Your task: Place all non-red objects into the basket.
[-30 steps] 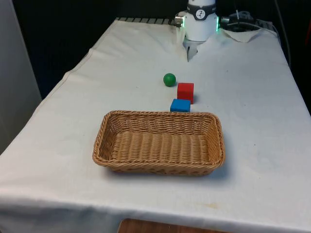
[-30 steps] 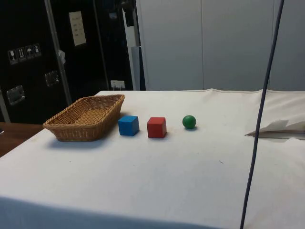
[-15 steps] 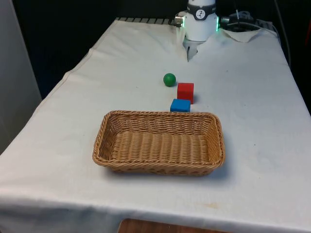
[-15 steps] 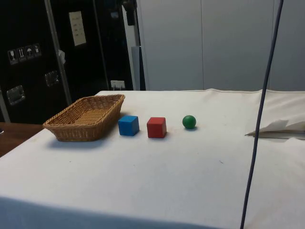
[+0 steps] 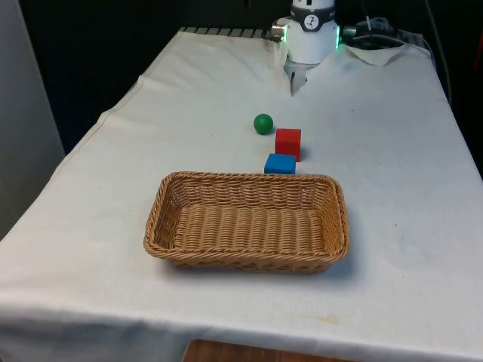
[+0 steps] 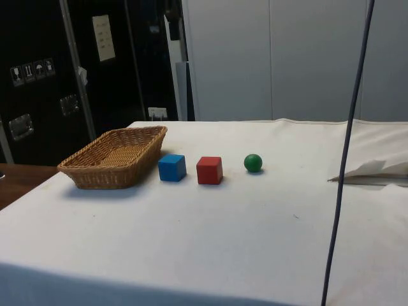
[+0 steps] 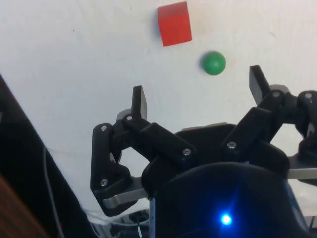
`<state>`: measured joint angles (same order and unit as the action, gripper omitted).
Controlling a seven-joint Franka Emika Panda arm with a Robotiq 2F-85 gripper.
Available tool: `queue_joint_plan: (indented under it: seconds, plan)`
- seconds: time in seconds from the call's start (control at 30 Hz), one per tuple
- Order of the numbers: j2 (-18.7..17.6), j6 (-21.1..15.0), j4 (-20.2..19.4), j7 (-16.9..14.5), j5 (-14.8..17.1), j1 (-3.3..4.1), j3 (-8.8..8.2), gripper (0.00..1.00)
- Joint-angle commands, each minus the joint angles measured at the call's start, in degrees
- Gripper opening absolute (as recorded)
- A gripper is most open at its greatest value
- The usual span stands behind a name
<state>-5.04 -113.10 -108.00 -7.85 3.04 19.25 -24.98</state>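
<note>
- My basket [image 5: 247, 222] sits at the near end of the bench [image 5: 392, 226], wicker, with nothing lying in it, so I judge the task is at its very start: no non-red thing is placed yet.
- Reading the side view from left to right, the basket comes first, then the blue cube [image 6: 172, 167] just beside its far rim, then the red cube [image 6: 209, 170] near it, then the green ball [image 6: 253, 163] a little apart.
- In the front view the same three run away from the basket towards my base: blue cube [image 5: 280, 164], red cube [image 5: 287, 142], green ball [image 5: 263, 124].
- My gripper [image 7: 198, 96] hangs high above the bench with its fingers [image 7: 140, 102] spread wide and nothing between them; in the wrist view the ball [image 7: 214, 63] lies just beyond the fingertips and the red cube [image 7: 174, 23] further out.
- I judge the step in hand to be the approach to a first pick, and the ball looks the closest candidate.
- The next move calls for lowering so the fingers straddle the ball, closing gently since it can roll, and keeping clear of the red cube, which must stay on the bench.
- The blue cube follows; it stands so near the basket wall that I need care not to knock the rim.
- Neither cubes, ball nor basket carry any brand or label. A pale sheet [image 6: 102, 37] on the dark cabinet bears print I cannot read.
</note>
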Motion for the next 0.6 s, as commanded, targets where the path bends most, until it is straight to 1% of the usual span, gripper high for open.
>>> queue_joint_plan:
  seconds: [0.0, 0.17, 0.2, 0.3, 0.47, 0.5, 0.57]
  plan:
    - [-0.2, -1.4, -0.5, -0.4, 0.2, -0.11, -0.11, 1.00]
    - [-1.1, -5.0, -2.3, -0.6, 0.0, 0.00, -0.17, 1.00]
    - [-1.1, -4.3, -2.1, -0.6, 0.0, 0.00, -0.17, 1.00]
    - [-1.4, -6.9, -3.3, -0.2, -0.1, 0.17, 0.06, 1.00]
    - [-1.7, -8.0, -3.8, 0.3, -0.1, 0.17, 0.69, 1.00]
    - [-1.7, -7.3, -3.6, -0.1, 0.0, 0.06, 0.63, 1.00]
    - [-2.1, -8.4, -4.0, 0.6, 0.0, 0.23, 0.97, 1.00]
